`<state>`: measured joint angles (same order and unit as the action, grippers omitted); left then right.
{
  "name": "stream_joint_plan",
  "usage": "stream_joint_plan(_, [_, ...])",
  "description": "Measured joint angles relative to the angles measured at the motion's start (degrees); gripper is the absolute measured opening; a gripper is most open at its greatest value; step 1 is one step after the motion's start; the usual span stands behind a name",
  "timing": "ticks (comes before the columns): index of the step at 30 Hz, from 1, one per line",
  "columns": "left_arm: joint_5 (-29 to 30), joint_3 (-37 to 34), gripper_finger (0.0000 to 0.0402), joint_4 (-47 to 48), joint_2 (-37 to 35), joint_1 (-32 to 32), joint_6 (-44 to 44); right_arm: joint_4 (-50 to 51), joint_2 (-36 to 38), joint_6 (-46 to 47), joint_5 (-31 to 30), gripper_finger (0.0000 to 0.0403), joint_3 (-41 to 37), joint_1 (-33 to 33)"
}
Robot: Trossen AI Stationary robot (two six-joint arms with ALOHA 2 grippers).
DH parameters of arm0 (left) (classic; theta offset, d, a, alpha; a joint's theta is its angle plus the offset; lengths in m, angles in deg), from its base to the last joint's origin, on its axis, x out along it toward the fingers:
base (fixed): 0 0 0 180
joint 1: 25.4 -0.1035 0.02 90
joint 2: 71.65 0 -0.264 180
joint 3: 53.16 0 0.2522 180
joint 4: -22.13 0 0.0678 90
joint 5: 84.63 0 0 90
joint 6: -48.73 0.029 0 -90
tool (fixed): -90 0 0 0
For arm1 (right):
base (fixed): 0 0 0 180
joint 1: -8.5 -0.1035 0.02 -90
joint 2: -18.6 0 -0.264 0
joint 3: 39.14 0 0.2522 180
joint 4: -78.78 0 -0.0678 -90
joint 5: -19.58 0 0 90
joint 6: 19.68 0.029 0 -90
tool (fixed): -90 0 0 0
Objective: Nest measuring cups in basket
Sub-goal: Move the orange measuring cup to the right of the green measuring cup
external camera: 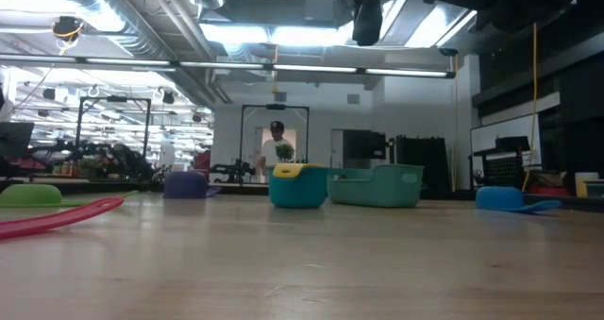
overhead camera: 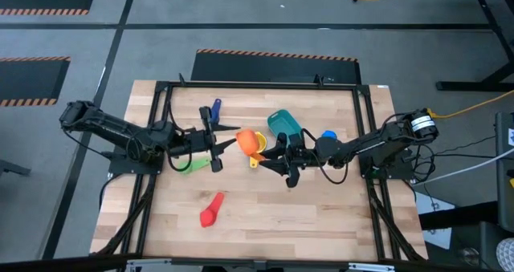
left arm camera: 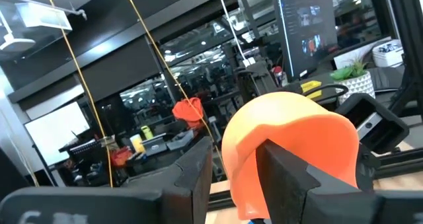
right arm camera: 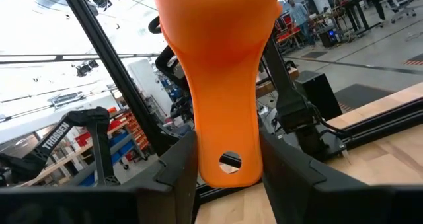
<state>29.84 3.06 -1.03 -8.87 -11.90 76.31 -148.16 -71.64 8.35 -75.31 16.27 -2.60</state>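
The orange cup (overhead camera: 249,140) hangs in the air between both grippers, left of the teal basket (overhead camera: 285,124). My right gripper (overhead camera: 269,153) is shut on its handle. My left gripper (overhead camera: 231,144) is open, its fingers standing on either side of the bowl wall (left arm camera: 239,178). Below the orange cup a yellow cup (external camera: 291,171) sits inside a blue-green cup (external camera: 297,190). The green cup (overhead camera: 193,166), red cup (overhead camera: 211,210), dark blue cup (overhead camera: 213,111) and light blue cup (overhead camera: 328,134) rest on the table. My left gripper (left arm camera: 234,178) has one finger (left arm camera: 291,181) inside the orange bowl and one (left arm camera: 195,178) outside it; a strip of background shows between the outer finger and the wall, and I cannot tell whether the inner finger touches. My right gripper (right arm camera: 228,174) pinches the orange cup's handle near its free end, by the hanging hole (right arm camera: 229,162), between its two fingers. The fingers lie along the handle, coming level from the table's right. The cup is lifted clear, its bowl (right arm camera: 218,26) pointing away from the gripper.
The teal basket (external camera: 376,186) holds nothing that shows. A black frame (overhead camera: 241,86) runs along the table's edges. Bare wood (overhead camera: 305,216) lies toward the near edge. A person (external camera: 276,148) stands far back in the room.
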Motion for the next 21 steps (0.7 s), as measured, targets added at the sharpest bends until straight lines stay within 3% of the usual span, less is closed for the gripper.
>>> stream_joint_plan(6, [0.00,0.00,0.0094,0.03,0.00,0.00,0.02,0.23,0.00,-0.02,-0.02,0.0148,0.02,0.01])
stream_joint_plan(16, [0.26,-0.02,0.0012,0.53,0.04,0.00,0.70,0.43,0.00,0.20,0.07,0.0154,0.07,-0.03])
stream_joint_plan(21, [0.36,-0.04,0.0012,0.55,0.07,0.00,0.60,0.45,0.00,0.15,0.22,0.0155,0.09,-0.03])
